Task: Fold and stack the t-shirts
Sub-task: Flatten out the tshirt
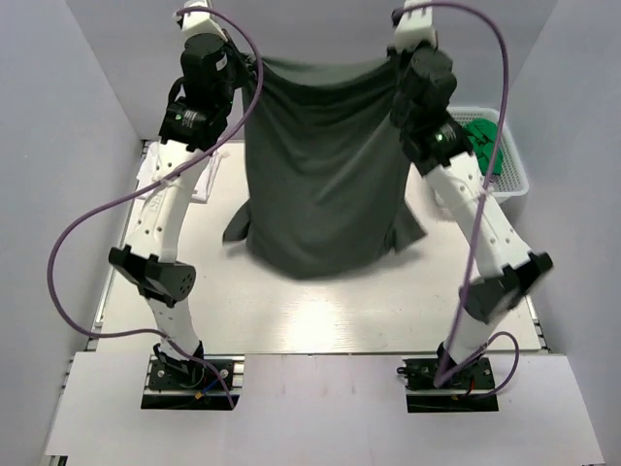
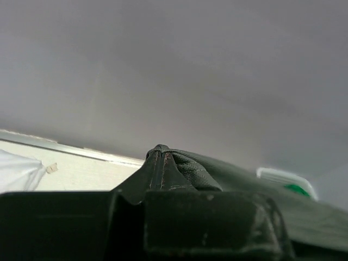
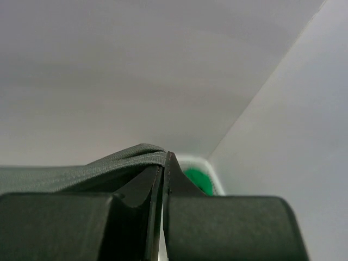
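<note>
- Olive-grey soft knit: the olive tee (image 1: 325, 184) hangs like a curtain between the two pincers. Its top edge is pulled near-straight from one to the other, and the body drapes well below both.
- Sleeves flop out at the low end, so I judge the grip is on the hem corners. The low end looks to brush the table (image 1: 320, 320), can't confirm contact.
- left pincer (image 2: 162, 156): jaws together, clamped on a bunched corner of the tee. A stitched fold pokes up just past the tips and the cloth runs off to its right.
- right pincer (image 3: 164, 162): jaws together, clamped on the other corner. The thin hem edge leaves the tips and runs off to its left.
- Handling, my read: light, limp, no stiffness. It sags wherever unsupported and swings w/ arm motion. Not fragile or slippery, but a thin pinch can creep out if the edge is over-tensioned.
- Where to hold: corners or seams, where layers double up and give the tips more bite. Keep both pincers level and apart so the edge stays taut. Mid-panel grabs would just bunch it.
- white tee (image 2: 19, 171): pale cloth low and to the left of the left pincer, lying on the table, apart from the hanging one. Prob. the second shirt.
- basket (image 1: 512, 177) w/ green item (image 1: 480, 136) sits below and outboard of the right pincer. The near sleeve could snag its rim when lowering.
</note>
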{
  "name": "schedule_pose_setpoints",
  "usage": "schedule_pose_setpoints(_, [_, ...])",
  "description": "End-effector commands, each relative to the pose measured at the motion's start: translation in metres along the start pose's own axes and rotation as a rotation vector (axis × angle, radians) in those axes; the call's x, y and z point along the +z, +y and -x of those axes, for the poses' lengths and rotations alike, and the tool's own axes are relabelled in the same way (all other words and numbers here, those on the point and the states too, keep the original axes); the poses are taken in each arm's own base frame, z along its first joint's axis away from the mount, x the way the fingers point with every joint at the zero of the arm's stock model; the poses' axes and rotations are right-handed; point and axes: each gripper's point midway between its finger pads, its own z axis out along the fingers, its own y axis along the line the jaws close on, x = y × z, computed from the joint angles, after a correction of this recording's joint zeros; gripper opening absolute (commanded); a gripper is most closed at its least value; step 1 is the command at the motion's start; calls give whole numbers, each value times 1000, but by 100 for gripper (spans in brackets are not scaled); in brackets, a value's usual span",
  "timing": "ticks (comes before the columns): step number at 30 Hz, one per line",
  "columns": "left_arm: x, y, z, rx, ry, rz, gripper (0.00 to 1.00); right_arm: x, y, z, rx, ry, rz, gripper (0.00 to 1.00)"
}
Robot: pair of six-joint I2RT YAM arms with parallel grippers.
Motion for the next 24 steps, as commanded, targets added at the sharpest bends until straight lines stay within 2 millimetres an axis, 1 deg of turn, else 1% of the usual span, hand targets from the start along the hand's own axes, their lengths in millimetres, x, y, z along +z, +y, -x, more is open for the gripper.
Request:
schedule_pose_setpoints(1, [-32, -5, 107, -49, -288, -35, 0, 21, -60, 70, 172, -204, -146, 0])
schedule_pose_setpoints(2, [-32, -4, 117, -61, -324, -40, 0, 21, -68, 80, 203, -238, -162, 0])
schedule_pose_setpoints(3, [-34, -8, 127, -65, -362, -53, 0, 27, -69, 81, 216, -259, -156, 0])
schedule_pose_setpoints(4, [-37, -5, 137, -57, -391, -50, 0, 28, -75, 87, 248, -289, -147, 0])
schedule_pose_setpoints(5, [-40, -7, 143, -52, -407, -64, 0, 27, -82, 90, 263, -301, -151, 0])
schedule_pose_setpoints(6, [-40, -4, 147, -45, -421, -58, 0, 29, -77, 92, 267, -317, -114, 0])
schedule_pose_setpoints(7, [-54, -8, 158, -42, -443, -90, 0, 29, -78, 89, 256, -311, -102, 0])
schedule_pose_setpoints(8, [-54, -8, 152, -35, -428, -95, 0, 19, -83, 94, 255, -324, -80, 0])
schedule_pose_setpoints(9, [-58, -9, 149, -28, -415, -108, 0, 22, -70, 79, 231, -287, -51, 0])
schedule_pose_setpoints(10, [-63, -9, 146, -20, -400, -123, 0, 21, -69, 73, 252, -276, -41, 0])
schedule_pose_setpoints(11, [-68, -3, 131, -15, -358, -123, 0, 7, -71, 70, 251, -282, -4, 0])
schedule_pose_setpoints(12, [-71, 1, 123, -16, -337, -116, 0, 10, -51, 43, 227, -227, 44, 0])
schedule_pose_setpoints(13, [-74, 3, 110, -14, -299, -125, 0, 2, -46, 27, 235, -195, 72, 0])
schedule_pose_setpoints(14, [-63, 16, 66, 3, -190, -96, 0, -3, -30, 13, 232, -157, 144, 0])
schedule_pose_setpoints(15, [-82, 22, 65, -13, -182, -94, 0, -23, -22, 0, 224, -135, 227, 0])
schedule_pose_setpoints(16, [-76, 40, 13, -17, -66, -58, 0, -30, 5, -35, 230, -63, 305, 0])
schedule_pose_setpoints(17, [-83, 50, -6, -25, -28, -42, 0, -40, 16, -56, 241, -1, 351, 0])
schedule_pose_setpoints(18, [-92, 63, -25, -38, 4, 0, 0, -60, 22, -77, 256, 41, 398, 0])
schedule_pose_setpoints(19, [-111, 81, -56, -71, 62, 30, 0, -71, 38, -114, 256, 127, 432, 0])
schedule_pose_setpoints(20, [-124, 100, -78, -74, 119, 93, 0, -103, 53, -170, 315, 296, 476, 0])
schedule_pose_setpoints(21, [-137, 114, -97, -87, 164, 133, 0, -118, 59, -189, 332, 354, 506, 0])
schedule_pose_setpoints(22, [-157, 132, -126, -122, 225, 176, 0, -133, 65, -212, 360, 438, 514, 0])
schedule_pose_setpoints(23, [-169, 142, -148, -127, 282, 199, 0, -148, 63, -220, 410, 475, 512, 0])
schedule_pose_setpoints(24, [-187, 152, -177, -121, 386, 214, 0, -180, 68, -262, 382, 613, 545, 0])
